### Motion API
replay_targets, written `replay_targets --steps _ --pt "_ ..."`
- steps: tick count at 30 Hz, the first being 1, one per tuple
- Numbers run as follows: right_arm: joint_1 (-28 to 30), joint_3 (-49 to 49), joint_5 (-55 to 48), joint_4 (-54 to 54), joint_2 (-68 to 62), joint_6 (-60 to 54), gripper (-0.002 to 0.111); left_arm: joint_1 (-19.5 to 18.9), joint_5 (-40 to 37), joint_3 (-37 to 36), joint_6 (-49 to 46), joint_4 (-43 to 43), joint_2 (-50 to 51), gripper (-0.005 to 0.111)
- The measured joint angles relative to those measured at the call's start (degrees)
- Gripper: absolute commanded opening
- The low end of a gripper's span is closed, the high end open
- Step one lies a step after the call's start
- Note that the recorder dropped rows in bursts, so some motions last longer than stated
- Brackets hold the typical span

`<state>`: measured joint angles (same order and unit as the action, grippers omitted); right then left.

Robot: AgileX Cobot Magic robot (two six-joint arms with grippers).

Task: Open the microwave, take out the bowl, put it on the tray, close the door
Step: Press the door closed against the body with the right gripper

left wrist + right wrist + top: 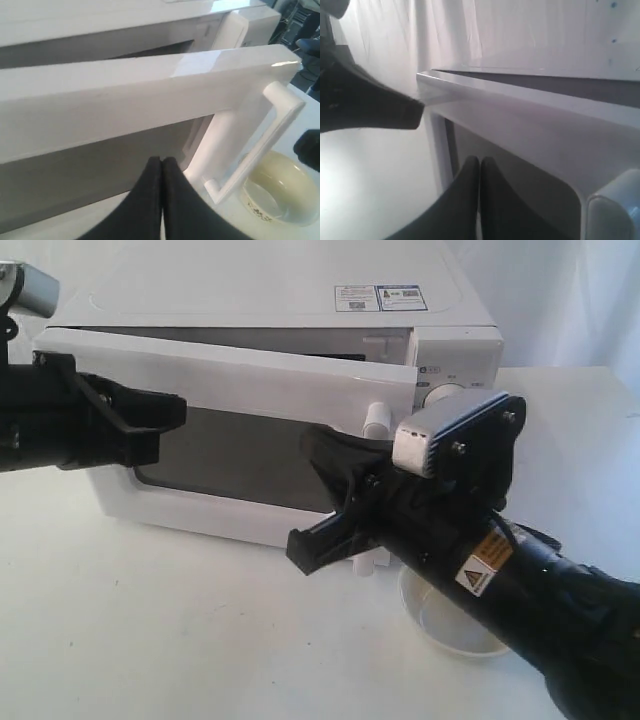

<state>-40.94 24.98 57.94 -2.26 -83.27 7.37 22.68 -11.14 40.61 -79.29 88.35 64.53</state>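
The white microwave (270, 290) stands at the back with its door (240, 450) slightly ajar, the handle (377, 420) side swung out from the body. My left gripper (165, 425) is shut and empty in front of the door's hinge-side end; its tips (161, 161) point at the dark window. My right gripper (320, 495) is shut and empty too, low before the window next to the handle (270, 135). The cream-yellow bowl (445, 625) sits outside the oven on the white surface under my right arm, and shows pale yellow in the left wrist view (280, 187). No tray is in view.
A round knob (447, 395) shows on the panel right of the door. White cloth covers the table (150, 630) and hangs behind. My right arm's black body (540, 600) crosses the front right over the bowl. In the right wrist view my left gripper (370, 107) shows beside the door's edge.
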Motion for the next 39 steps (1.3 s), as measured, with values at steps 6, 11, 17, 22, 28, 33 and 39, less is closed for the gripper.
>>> replay_targets --steps 6,11,17,22,28,33,39 --pt "0.0 3.38 6.65 -5.57 -7.37 -1.8 0.0 0.0 0.94 -2.35 0.87 -0.14 -0.97 0.0" --pt "0.0 5.37 10.29 -12.76 -11.47 -1.93 0.0 0.0 1.08 -3.22 0.87 -0.14 -0.97 0.0" --pt "0.0 8.87 11.1 -15.79 -14.36 -3.01 0.0 0.0 0.4 -3.22 0.87 -0.14 -1.06 0.0" --pt "0.0 11.61 11.1 -18.37 -16.25 -3.88 0.0 0.0 0.01 -3.22 0.87 -0.14 -1.06 0.0" --pt "0.0 14.45 11.1 -21.65 -17.09 -5.42 0.0 0.0 0.01 -3.22 0.87 -0.14 -1.06 0.0" --pt "0.0 17.07 11.35 -22.45 -18.2 -5.42 0.0 0.0 0.01 -3.22 1.0 -0.14 -1.06 0.0" --pt "-0.57 20.09 10.57 -22.13 -21.79 -8.39 0.0 0.0 0.01 -3.22 1.0 -0.14 -1.06 0.0"
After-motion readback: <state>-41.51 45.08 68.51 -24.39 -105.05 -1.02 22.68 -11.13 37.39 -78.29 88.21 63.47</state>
